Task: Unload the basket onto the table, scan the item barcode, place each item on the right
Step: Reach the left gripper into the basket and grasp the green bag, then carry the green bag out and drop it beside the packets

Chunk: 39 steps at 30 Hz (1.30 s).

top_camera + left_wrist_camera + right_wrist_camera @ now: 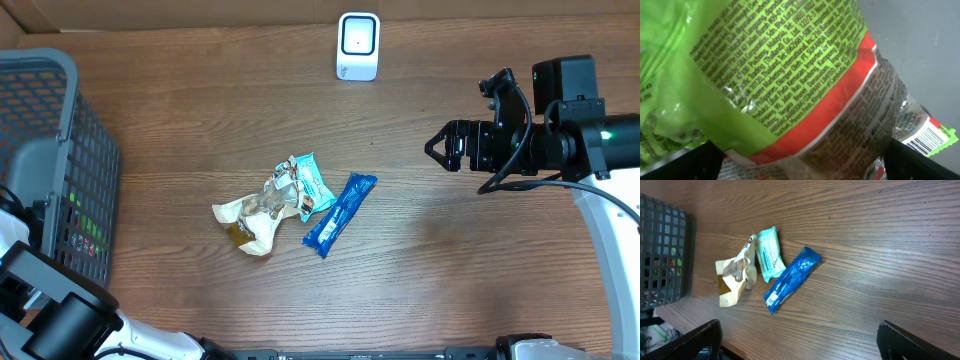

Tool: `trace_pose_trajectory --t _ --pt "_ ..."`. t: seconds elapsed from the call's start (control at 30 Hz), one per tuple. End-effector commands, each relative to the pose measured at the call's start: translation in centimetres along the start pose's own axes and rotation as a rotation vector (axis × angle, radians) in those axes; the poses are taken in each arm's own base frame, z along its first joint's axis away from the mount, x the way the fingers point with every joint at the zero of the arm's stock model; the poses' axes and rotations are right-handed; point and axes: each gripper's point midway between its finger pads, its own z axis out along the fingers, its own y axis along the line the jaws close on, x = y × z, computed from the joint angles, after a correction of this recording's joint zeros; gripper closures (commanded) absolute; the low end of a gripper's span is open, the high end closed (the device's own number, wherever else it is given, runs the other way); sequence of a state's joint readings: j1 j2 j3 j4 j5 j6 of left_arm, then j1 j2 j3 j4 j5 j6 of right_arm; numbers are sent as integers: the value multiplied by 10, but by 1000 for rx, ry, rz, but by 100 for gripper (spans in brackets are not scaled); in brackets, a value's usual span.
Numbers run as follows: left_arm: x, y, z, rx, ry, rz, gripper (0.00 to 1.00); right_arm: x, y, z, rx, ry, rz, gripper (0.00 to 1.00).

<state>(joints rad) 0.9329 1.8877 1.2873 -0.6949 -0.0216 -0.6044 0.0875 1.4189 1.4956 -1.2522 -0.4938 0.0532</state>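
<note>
Green snack packet [775, 75] lies in the grey mesh basket [55, 110].

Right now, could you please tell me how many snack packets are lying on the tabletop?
3: a crumpled tan wrapper, a teal packet beside it, and a blue bar rightmost. More may hide inside the basket.

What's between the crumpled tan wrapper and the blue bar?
A teal packet, overlapping the tan wrapper and lying beside the blue bar; overhead view shows it, right wrist too.

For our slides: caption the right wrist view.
Blue wrapper, teal packet, gold wrapper on wooden table near grey basket.
</note>
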Motion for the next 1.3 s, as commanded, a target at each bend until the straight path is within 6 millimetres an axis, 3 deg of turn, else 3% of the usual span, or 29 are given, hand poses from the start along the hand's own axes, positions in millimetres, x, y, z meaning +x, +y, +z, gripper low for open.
trace_pose_trajectory --t 0.0,0.2,0.27,0.3,0.33,0.43,0.53,0.67,0.77,1.0,1.13,1.27 --pt "19 13 14 -39 63 -10 19 2 3 1 -12 4 2 1" --pt "27 2 14 27 107 23 58 2 3 1 -12 4 2 1" --pt "29 -4 13 60 122 44 75 2 3 1 -12 5 2 1" --pt "29 -7 12 76 125 54 91 2 3 1 -12 5 2 1" --pt "29 -11 10 95 130 66 96 2 3 1 -12 5 2 1" --pt "28 -30 0 196 148 136 96 2 3 1 -12 5 2 1" --pt "25 -56 -23 334 162 191 96 2 3 1 -12 5 2 1" --pt "11 -93 -73 514 136 246 96 2 3 1 -11 6 3 1" --pt "-4 -110 -123 596 73 273 96 3 3 1 -11 10 5 1" --pt "-18 -118 -258 718 -189 393 96 3 3 1 -11 11 6 1" --pt "4 -113 -322 780 -304 461 96 3 3 1 -11 11 6 1" --pt "57 -116 -358 833 -305 590 96 3 3 1 -11 10 5 1"
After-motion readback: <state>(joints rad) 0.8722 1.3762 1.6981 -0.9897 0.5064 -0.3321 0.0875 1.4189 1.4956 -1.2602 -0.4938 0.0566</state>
